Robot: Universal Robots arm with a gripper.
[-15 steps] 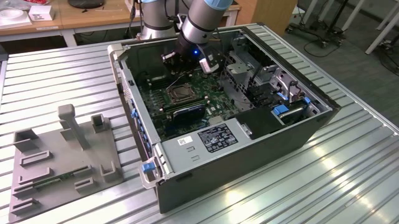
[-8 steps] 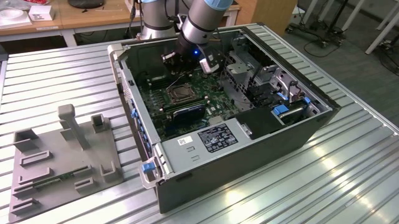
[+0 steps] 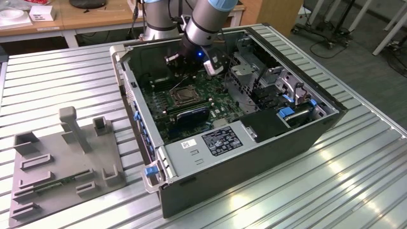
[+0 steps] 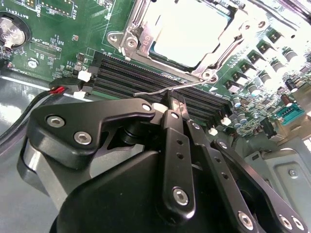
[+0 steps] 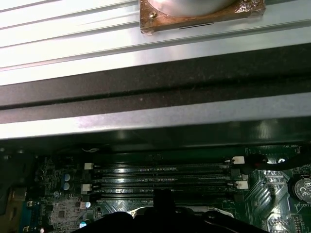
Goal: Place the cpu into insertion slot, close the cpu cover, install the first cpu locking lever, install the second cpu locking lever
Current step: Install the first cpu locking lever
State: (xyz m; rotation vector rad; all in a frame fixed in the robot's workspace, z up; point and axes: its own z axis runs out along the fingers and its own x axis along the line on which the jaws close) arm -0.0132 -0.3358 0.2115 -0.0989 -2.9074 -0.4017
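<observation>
The black two-fingered claw (image 4: 176, 101) is seen with its fingers pressed together and nothing visibly pinched between them, held low over the green motherboard (image 4: 53, 43) inside the open dark-grey metal computer case (image 3: 254, 157). Just beyond the claw's tips a thin silvery wire locking lever (image 4: 155, 91) lies across the long black memory slots (image 4: 126, 73); whether it is touched cannot be told. Further ahead of the claw, the cpu, a flat pale silvery square chip (image 4: 187, 31), is already seated in the insertion slot, a square socket framed in silvery metal (image 3: 184, 94). The cpu cover, a thin silvery frame plate with a cut-out centre (image 4: 129, 39), appears lowered around it. The first two steps are therefore judged done. The lever by the tips looks unlatched, and the other lever's state cannot be made out. The case is laid on a ribbed aluminium table (image 3: 356, 181), with a grey moulded parts fixture (image 3: 64, 162) well apart from the claw and wooden desks (image 3: 95, 19) behind the arm.
</observation>
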